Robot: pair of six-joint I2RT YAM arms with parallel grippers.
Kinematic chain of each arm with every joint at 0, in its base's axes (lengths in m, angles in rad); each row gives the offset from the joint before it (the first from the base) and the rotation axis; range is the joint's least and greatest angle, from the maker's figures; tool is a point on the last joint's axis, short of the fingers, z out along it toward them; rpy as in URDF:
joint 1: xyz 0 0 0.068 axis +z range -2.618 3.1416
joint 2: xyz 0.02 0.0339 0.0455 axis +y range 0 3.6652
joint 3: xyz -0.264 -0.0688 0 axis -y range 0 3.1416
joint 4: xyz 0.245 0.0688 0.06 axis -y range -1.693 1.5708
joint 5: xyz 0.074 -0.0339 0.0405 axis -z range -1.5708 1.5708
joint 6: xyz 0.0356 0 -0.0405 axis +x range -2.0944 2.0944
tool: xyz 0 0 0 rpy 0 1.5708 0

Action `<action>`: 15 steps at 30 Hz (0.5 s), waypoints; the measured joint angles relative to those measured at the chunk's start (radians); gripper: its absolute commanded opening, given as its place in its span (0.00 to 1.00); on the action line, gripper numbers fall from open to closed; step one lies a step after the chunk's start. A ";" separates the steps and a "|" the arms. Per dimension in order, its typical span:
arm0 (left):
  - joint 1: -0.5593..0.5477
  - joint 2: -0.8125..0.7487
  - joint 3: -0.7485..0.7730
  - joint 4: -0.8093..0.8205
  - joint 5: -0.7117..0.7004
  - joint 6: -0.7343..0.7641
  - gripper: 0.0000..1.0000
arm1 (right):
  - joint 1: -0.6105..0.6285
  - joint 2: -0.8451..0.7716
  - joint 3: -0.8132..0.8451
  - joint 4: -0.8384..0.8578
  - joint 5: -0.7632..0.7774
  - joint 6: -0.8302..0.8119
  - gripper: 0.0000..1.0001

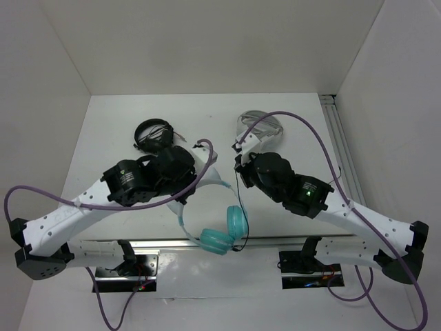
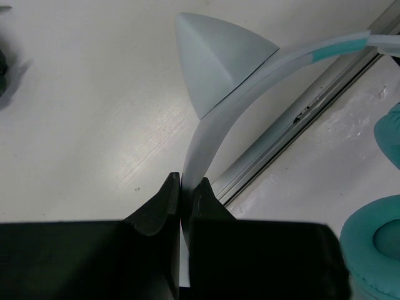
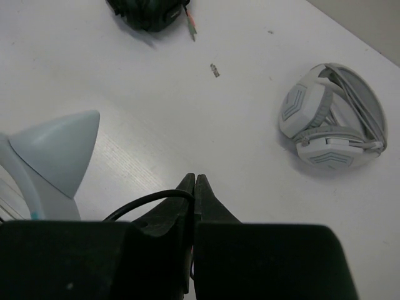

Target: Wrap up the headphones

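Between the black fingers of my left gripper (image 2: 181, 186) runs the pale whitish-blue, teal-striped band of the headphones (image 2: 203, 134). A black cable (image 3: 147, 199) sits at my black right gripper (image 3: 195, 182). Beyond its fingertips are white-and-grey headphones (image 3: 331, 119) on a white table (image 3: 250, 156).

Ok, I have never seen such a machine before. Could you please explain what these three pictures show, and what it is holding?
The machine is two robot arms at a white table. One picture looks down from above; the other two come from a camera on each wrist. The left gripper is shut on the pale headband of the teal headphones. The right gripper is shut on their thin black cable. Also on the table lie black headphones and white and grey headphones, both apart from the grippers.
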 measured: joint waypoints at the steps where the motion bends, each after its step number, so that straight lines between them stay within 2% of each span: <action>1: 0.000 0.011 -0.005 0.000 0.008 -0.002 0.00 | -0.002 0.002 0.002 0.000 0.007 -0.002 0.00; 8: -0.014 0.052 -0.008 0.003 0.049 -0.022 0.00 | -0.039 0.050 0.006 0.000 0.002 -0.018 0.00; 15: -0.008 0.051 -0.008 0.057 0.074 -0.036 0.00 | -0.111 0.142 0.010 -0.005 -0.071 -0.021 0.00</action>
